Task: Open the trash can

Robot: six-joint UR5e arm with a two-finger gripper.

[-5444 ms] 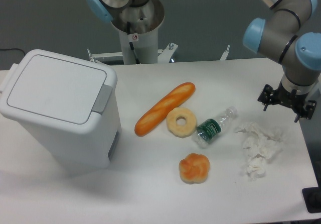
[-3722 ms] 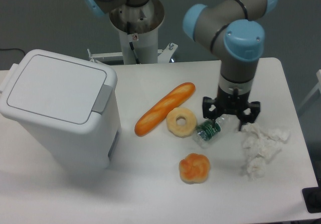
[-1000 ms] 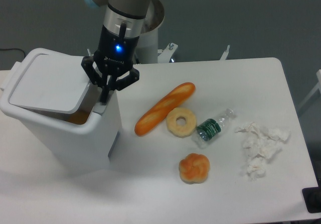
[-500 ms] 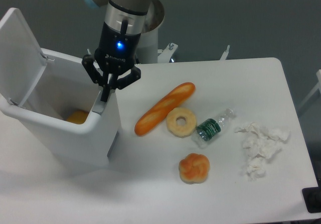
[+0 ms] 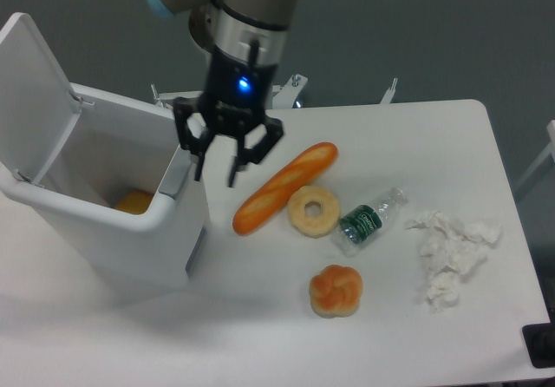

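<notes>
The white trash can (image 5: 130, 231) stands at the table's left with its lid (image 5: 35, 92) swung up and back, so the inside shows. Something orange (image 5: 134, 202) lies at its bottom. My gripper (image 5: 217, 172) hangs just right of the can's front rim, near the grey latch (image 5: 176, 172). Its fingers point down, spread apart, with nothing between them.
To the right of the can lie a baguette (image 5: 284, 186), a ring-shaped pastry (image 5: 313, 211), a small plastic bottle (image 5: 368, 221), a round bun (image 5: 335, 291) and crumpled white tissue (image 5: 451, 255). The arm's base column (image 5: 251, 75) stands behind the table.
The lid went from shut to fully raised. Since half a second ago my gripper has moved right, away from the latch, and its fingers have spread.
</notes>
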